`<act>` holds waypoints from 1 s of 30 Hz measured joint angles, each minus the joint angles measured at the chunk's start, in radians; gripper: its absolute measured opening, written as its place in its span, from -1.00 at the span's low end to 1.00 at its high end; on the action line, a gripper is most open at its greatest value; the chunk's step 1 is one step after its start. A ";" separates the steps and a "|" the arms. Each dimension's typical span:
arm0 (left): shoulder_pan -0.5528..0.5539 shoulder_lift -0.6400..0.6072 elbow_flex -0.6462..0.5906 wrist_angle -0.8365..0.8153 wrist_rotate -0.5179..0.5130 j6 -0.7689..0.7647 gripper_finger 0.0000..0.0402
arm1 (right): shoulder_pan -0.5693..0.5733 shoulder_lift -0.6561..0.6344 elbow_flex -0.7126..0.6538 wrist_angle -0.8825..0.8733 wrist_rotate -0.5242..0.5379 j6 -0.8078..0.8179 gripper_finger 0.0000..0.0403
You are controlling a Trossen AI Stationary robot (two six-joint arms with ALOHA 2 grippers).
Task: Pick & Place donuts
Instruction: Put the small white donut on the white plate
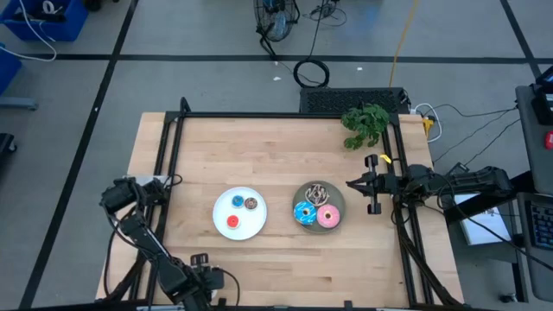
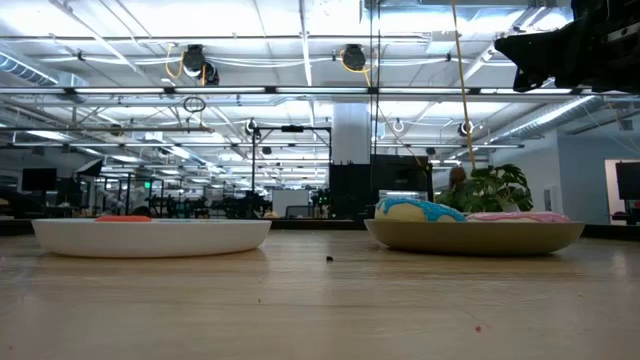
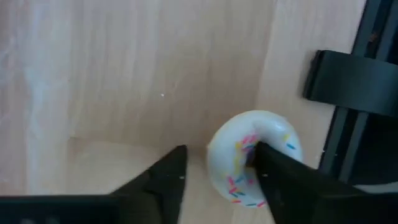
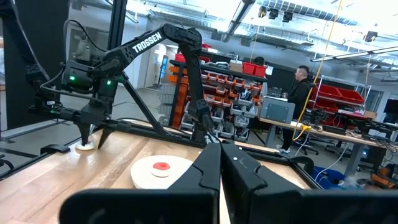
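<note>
The tiny white sprinkled donut [image 3: 249, 163] lies flat on the wood at the table's near edge, left of the middle, next to the black frame rail. My left gripper [image 3: 219, 154] hangs over it, open and pointing down, and also shows in the right wrist view [image 4: 93, 142]. The white plate [image 1: 239, 226] holds the tiny blue [image 1: 238, 202], brown [image 1: 251, 204] and red [image 1: 232, 221] donuts. The grey plate [image 1: 339, 200] holds the brown drizzled [image 1: 316, 191], blue sprinkled [image 1: 304, 212] and pink [image 1: 327, 216] donuts. My right gripper [image 1: 350, 184] is shut, raised just right of the grey plate. My left gripper comes at the white donut from above, pointing down. One finger [image 3: 273, 174] stands over the ring's hole [image 3: 247, 148] and the other [image 3: 168, 177] outside the ring on the bare wood. I cannot tell whether either finger touches it.
A green leafy plant [image 1: 365, 123] sits at the far right corner. A black frame [image 1: 168, 151] runs along the table's left, far, right and near sides. Bare wood lies between the two plates and along the near edge. A person [image 4: 303, 93] stands in the room beyond.
</note>
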 joint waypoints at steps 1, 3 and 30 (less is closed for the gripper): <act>0.002 0.000 0.000 0.009 0.005 0.011 -0.14 | 0.000 0.000 0.000 0.000 0.000 0.000 -1.00; 0.003 0.001 -0.001 0.033 0.009 0.047 -0.36 | 0.000 0.000 0.000 0.000 0.000 0.000 -1.00; 0.296 -0.234 -0.004 -0.156 -0.115 0.592 -0.91 | 0.000 0.000 0.000 0.000 0.000 0.006 -1.00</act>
